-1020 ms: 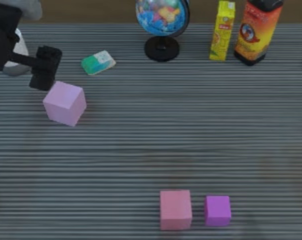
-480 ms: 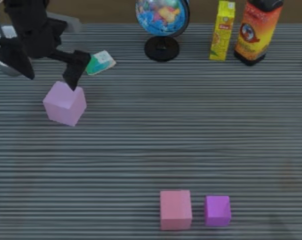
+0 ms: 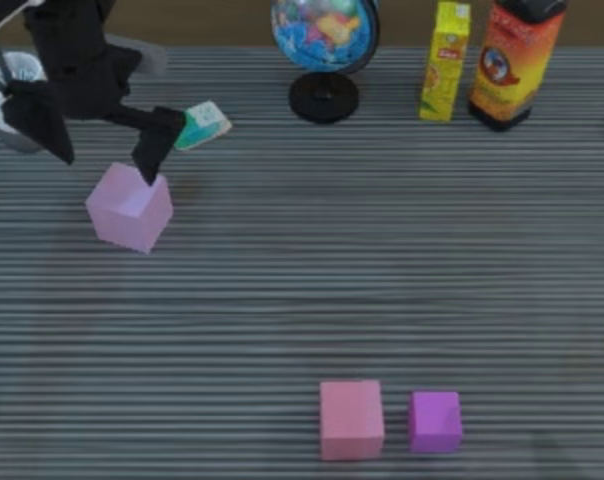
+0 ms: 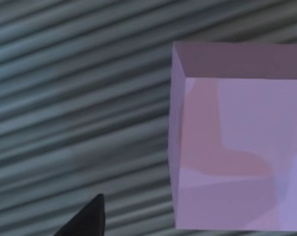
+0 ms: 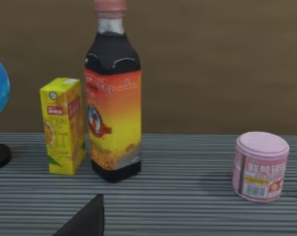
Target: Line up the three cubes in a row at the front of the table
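On the striped grey table (image 3: 382,280), top view: a brown strip runs along the far edge, and beyond it nothing of the room shows. The left gripper (image 3: 100,150) hangs over the table's left side with its two dark fingers (image 3: 154,143) spread wide, one tip at the far edge of the large pale lilac cube (image 3: 129,208), the other outside the cube's left; nothing is clamped. The medium pink cube (image 3: 351,419) and the small vivid purple cube (image 3: 436,421) sit just beside each other at the front edge, right of centre, well apart from the lilac one. Along the far edge stand a green-and-white block (image 3: 198,124), a globe (image 3: 325,45), a yellow juice carton (image 3: 446,60) and a dark sauce bottle (image 3: 513,58).

Left wrist view: the pale lilac cube (image 4: 237,137) fills much of the frame, resting on the stripes; a single black fingertip (image 4: 87,219) shows apart from it, on the bare table.

Right wrist view: the carton (image 5: 63,132) and bottle (image 5: 113,98) appear upright before a plain brown wall, with a pink can (image 5: 260,166) standing near them that the top view leaves out. Of the right gripper only one dark fingertip (image 5: 84,219) is seen, so whether its fingers are apart or together cannot be told.
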You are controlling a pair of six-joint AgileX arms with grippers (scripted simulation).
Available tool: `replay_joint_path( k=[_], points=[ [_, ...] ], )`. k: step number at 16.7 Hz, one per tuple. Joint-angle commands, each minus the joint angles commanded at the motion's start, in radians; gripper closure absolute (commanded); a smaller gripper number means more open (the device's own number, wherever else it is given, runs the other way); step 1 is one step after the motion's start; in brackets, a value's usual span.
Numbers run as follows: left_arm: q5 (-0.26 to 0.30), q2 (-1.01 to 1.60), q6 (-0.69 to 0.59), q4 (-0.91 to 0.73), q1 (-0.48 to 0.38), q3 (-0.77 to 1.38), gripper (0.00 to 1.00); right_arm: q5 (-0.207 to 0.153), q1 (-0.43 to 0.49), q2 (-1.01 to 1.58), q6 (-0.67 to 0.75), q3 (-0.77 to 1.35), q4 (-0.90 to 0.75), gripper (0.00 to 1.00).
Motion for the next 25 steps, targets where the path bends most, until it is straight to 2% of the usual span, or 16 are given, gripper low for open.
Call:
replay_joint_path(
  k=[4, 10, 15, 25],
  points=[
    [0.0, 0.007, 0.001, 0.042, 0.001, -0.038, 0.0, 0.0, 0.0, 0.0, 0.0, 0.0, 0.0, 0.0],
    [0.001, 0.063, 0.002, 0.278, 0.001, -0.209, 0.0, 0.0, 0.0, 0.0, 0.0, 0.0, 0.0, 0.0],
    [0.001, 0.072, 0.002, 0.305, 0.001, -0.233, 0.0, 0.0, 0.0, 0.0, 0.0, 0.0, 0.0, 0.0],
    [0.001, 0.072, 0.002, 0.305, 0.001, -0.233, 0.75, 0.0, 0.0, 0.0, 0.0, 0.0, 0.0, 0.0]
  ],
)
